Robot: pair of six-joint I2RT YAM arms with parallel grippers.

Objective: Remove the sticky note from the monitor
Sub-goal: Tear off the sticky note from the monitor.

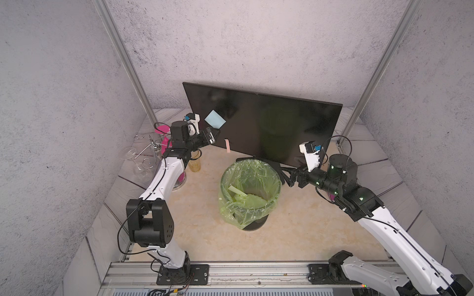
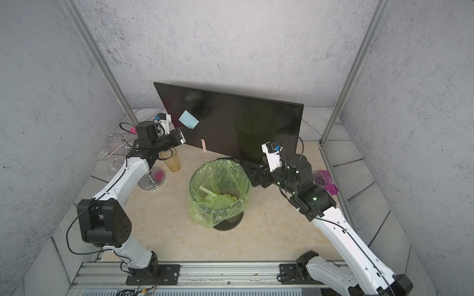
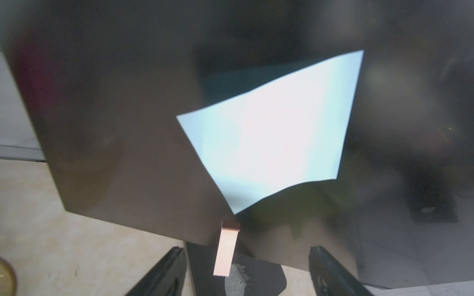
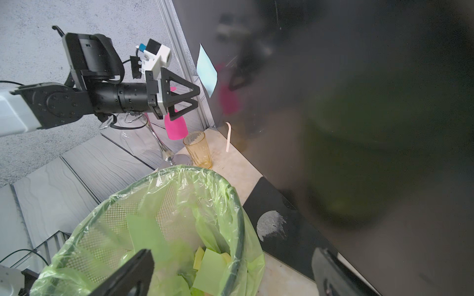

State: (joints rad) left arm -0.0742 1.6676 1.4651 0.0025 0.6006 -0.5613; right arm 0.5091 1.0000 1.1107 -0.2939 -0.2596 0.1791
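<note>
Left gripper (image 4: 198,97) is up at the screen now, jaws standing well apart with nothing between them. The light blue sticky note (image 1: 215,119) is on the monitor (image 1: 269,123), left part of the screen in both top views. It's tilted like a diamond, and its lower edge curls off the glass in the left wrist view. In a top view my fingertips sit just lower left of the note's bottom corner, close to it, and from here I can't tell if they touch the paper. A thin pink strip (image 1: 227,146) hangs off the monitor's bottom edge, just below the gripper. The right gripper (image 1: 286,175) is parked high at centre right, jaws as wide as they go and empty, beside the rim of the mesh waste basket (image 1: 250,160) and in front of the monitor's stand. The basket has a green liner with green paper scraps inside and stands centre frame. An amber tumbler (image 1: 195,164) sits on the tabletop under my left forearm.
</note>
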